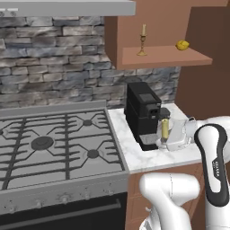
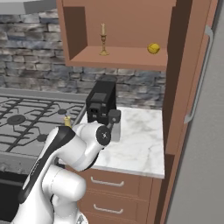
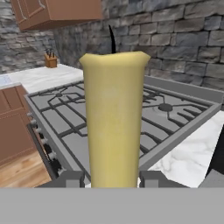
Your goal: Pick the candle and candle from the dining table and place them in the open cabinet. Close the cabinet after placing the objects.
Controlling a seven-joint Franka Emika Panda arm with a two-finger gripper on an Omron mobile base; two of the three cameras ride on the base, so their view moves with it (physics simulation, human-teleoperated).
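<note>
A stubby yellow candle [image 3: 114, 118] with a black wick stands upright between my fingertips, and my gripper [image 3: 111, 179] is shut on its base. In the left base view the same candle [image 1: 165, 128] hangs low over the marble counter, just in front of the coffee machine, with the gripper [image 1: 170, 138] under it. The other candle [image 1: 143, 30] stands on a slim brass candlestick on the shelf of the open cabinet [image 1: 166, 57]; it is at the shelf's left [image 2: 103, 30]. The cabinet door [image 2: 194, 74] is swung wide open. The dining table is out of view.
A black coffee machine [image 1: 143, 112] stands on the marble counter [image 2: 140, 144] under the cabinet. A gas stove [image 1: 54, 143] lies to the left. A yellow rounded lump [image 2: 153, 48] sits at the right of the shelf. Brown drawers [image 2: 109, 183] are below.
</note>
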